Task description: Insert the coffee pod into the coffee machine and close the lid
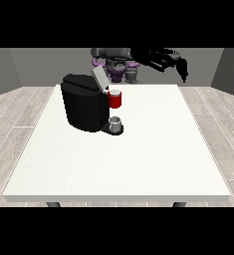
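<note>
The coffee machine [83, 102] sits on the white bench [138, 164], lid [99, 77] tilted up and open, a red thing at the machine [115, 99] just under it. A small grey thing [116, 122] stands upright at the machine's base, long axis vertical; I can't call it the pod. The hand at the view's right [174, 61] hangs raised, well away, fingers [183, 72] drooping relaxed, holding nothing. By my reading, closing the lid remains.

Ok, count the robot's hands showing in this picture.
1. A black hand hangs raised at the view's right, above the white table's far edge. No other hand shows; it may be hidden behind the black coffee machine.
</note>
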Controlling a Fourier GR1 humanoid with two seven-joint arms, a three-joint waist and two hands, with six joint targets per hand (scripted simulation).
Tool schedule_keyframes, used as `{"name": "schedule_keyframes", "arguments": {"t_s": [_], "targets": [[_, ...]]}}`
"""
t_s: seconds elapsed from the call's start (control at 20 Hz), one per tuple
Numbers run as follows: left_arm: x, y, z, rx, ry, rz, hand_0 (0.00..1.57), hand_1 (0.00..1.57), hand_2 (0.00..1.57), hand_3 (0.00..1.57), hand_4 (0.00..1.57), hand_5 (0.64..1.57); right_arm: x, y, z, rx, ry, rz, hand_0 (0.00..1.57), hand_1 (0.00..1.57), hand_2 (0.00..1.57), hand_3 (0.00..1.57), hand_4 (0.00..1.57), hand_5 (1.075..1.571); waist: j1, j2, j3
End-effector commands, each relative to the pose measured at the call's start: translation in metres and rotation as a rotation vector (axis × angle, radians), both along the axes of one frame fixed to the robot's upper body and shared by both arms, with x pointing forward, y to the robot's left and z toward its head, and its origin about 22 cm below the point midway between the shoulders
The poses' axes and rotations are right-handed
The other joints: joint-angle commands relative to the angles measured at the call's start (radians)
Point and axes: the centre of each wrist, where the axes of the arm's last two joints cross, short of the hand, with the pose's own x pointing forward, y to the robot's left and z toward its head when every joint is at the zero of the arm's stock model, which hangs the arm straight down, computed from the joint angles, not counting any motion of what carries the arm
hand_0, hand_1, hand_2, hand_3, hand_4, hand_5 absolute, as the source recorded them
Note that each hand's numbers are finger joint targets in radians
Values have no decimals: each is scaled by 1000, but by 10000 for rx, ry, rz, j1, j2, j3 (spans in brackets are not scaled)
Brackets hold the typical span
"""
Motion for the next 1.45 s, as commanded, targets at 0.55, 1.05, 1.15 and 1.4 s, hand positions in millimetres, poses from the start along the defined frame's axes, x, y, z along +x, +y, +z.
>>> {"name": "schedule_keyframes", "arguments": {"t_s": [0.55,1.05,1.15,1.4], "targets": [[5,-28,27,-100,-721,-783,0,0,0,0,297,1571,18,29,27,379,-388,207,0,0,0,0,53,1571,660,1000,-6],[-9,0,-5,-182,60,-157,0,0,0,0,266,1571,15,48,-20,713,-641,2066,0,0,0,0,0,1571,-413,74,-5],[-19,7,-13,-98,868,-309,0,0,0,0,266,1571,13,59,-51,855,-99,2095,0,0,0,0,172,1571,-261,-715,-2],[-18,17,-41,-391,1418,791,0,0,0,0,266,1571,-8,78,-106,1104,480,3548,0,0,0,0,259,1571,-1428,-1227,-5]]}}
